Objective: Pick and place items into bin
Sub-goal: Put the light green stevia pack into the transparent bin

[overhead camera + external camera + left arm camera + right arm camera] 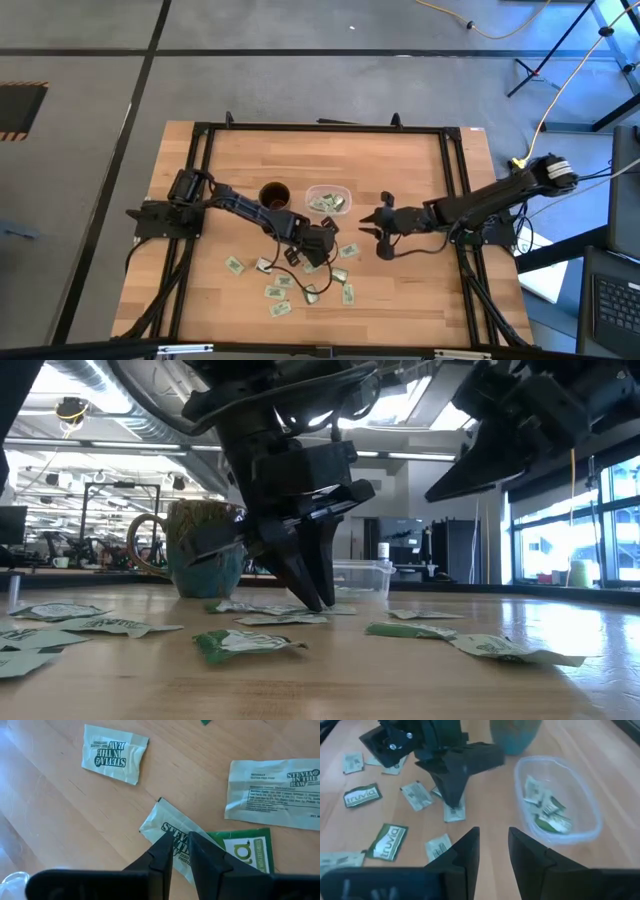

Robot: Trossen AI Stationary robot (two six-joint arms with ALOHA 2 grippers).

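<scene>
Several small pale green and white packets lie flat on the wooden table (420, 290), scattered near my left gripper (320, 248). That gripper points down at a white stevia packet (160, 822), with its fingertips (318, 603) at table level. A green packet (245, 852) lies right beside it. The clear bin (328, 200) stands beyond, next to the teal mug (274, 194), and holds several packets (547, 812). My right gripper (370, 228) hovers open to the right of the bin, above the table, holding nothing. My left gripper comes from above, pointing down, onto the white stevia packet about its middle (167, 827). The two fingers stand close together with a strip of the packet between their tips. The packet lies flat on the table.
Other packets lie toward the table's near edge (275, 292) and near-right (348, 295), with one to the right (349, 250). The mug stands just left of the bin. A black frame (320, 128) runs around the table. Bare wood shows along the far side and right.
</scene>
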